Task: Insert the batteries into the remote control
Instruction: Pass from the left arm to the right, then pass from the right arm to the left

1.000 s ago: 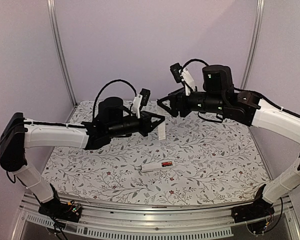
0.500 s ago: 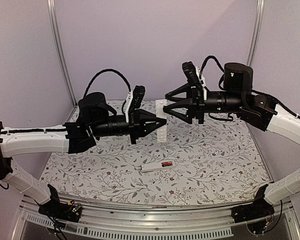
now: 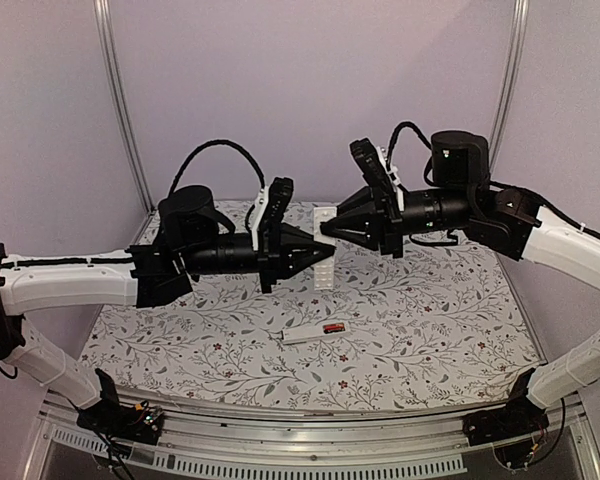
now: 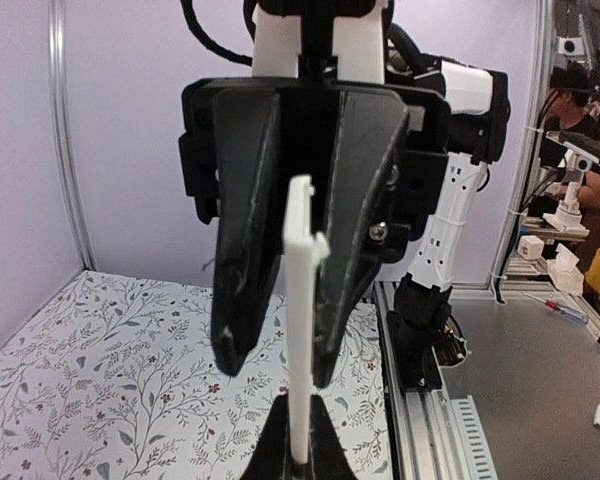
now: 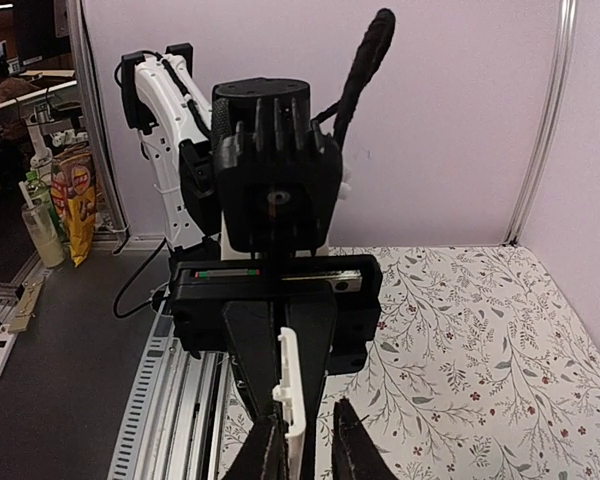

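- My left arm point(image 3: 80, 275) reaches in from 9 o'clock, stretched out level above the worktop point(image 3: 430, 310), whose surface is patterned with leafy twigs.
- My left hand point(image 3: 318, 252) points toward 3 o'clock and is pinched tight on the remote control point(image 3: 325, 275), gripping it about mid-length.
- The remote control is up in the air, well above the worktop. In the overhead view it stands upright, its long axis running from 12 to 6 o'clock, and its lower end hangs free below my grip.
- From my left wrist I see it edge-on, a thin white bar rising from between my own fingertips point(image 4: 276, 460).
- Down on the worktop, toward 6 o'clock from the held remote and well apart from it, lies a short white strip point(image 3: 300, 336). It is slightly tilted, with its ends toward 9 and 3 o'clock.
- The batteries point(image 3: 332, 328) sit at the 3 o'clock end of that strip, touching it or just beside it. They show as one small red and black shape, too small for me to count.
- My right hand point(image 3: 328, 228) comes in from 3 o'clock, pointing toward 9 o'clock. It meets the upper part of the remote, just above my left hand.
- Its fingers point(image 4: 245, 240) stand narrow on either side of the white bar. I cannot tell whether the pads press on it or only flank it.
- From my right wrist the white bar rises between my two fingertips point(image 5: 352, 450), with the black body of the left hand straight behind it.
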Controlling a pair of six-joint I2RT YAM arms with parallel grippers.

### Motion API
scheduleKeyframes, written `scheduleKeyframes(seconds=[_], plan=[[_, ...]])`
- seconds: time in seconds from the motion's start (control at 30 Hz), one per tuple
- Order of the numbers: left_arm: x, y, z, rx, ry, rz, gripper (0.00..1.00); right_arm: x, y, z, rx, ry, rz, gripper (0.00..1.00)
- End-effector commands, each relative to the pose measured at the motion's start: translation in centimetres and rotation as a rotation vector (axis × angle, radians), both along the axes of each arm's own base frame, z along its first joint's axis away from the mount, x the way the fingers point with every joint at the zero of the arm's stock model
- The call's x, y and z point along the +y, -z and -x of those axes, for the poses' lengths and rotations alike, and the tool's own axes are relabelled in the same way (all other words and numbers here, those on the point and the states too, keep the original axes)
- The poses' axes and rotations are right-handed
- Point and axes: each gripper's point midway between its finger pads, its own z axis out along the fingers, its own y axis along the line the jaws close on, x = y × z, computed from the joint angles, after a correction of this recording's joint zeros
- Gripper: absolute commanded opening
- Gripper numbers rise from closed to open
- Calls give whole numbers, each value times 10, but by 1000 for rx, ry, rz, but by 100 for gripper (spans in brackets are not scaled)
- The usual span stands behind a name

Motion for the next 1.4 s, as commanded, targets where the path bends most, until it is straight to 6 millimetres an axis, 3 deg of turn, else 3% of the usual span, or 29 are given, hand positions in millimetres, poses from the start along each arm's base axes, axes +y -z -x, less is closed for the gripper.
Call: scheduleKeyframes(seconds=[0.0,0.07,0.17,0.2,0.27,0.3,0.37,0.43,0.57,0.77,0.9,1.13,1.37], plan=[[-1,-12,7,-28,20,12,0,1,-2,3,1,-23,8,11],[-1,-13,7,-28,21,12,0,1,-2,1,2,-18,10,2],[-1,-11,6,-26,17,5,0,1,-4,-1,0,-8,5,0],[-1,-11,4,-25,9,3,9,1,-5,-2,4,4,4,0],[0,-8,-4,-16,-44,-8,55,1,-9,-11,10,52,0,0],[3,-5,-12,-14,-93,-14,71,1,-10,-15,22,82,-3,0],[14,1,-33,-20,-242,-32,90,0,-10,-31,40,171,-16,0],[29,11,-56,-20,-414,-53,99,-4,-10,-50,72,295,-52,0],[36,8,-59,-71,-510,-53,100,-22,-4,-97,252,607,-124,0],[24,20,-75,-115,-622,-134,96,-34,21,-125,438,855,-159,0],[13,28,-85,-97,-636,-169,95,-29,23,-125,454,858,-154,0],[-1,33,-92,-98,-634,-172,80,-23,28,-122,466,843,-143,0],[-6,42,-101,-74,-657,-197,58,-21,25,-118,459,824,-145,0]])
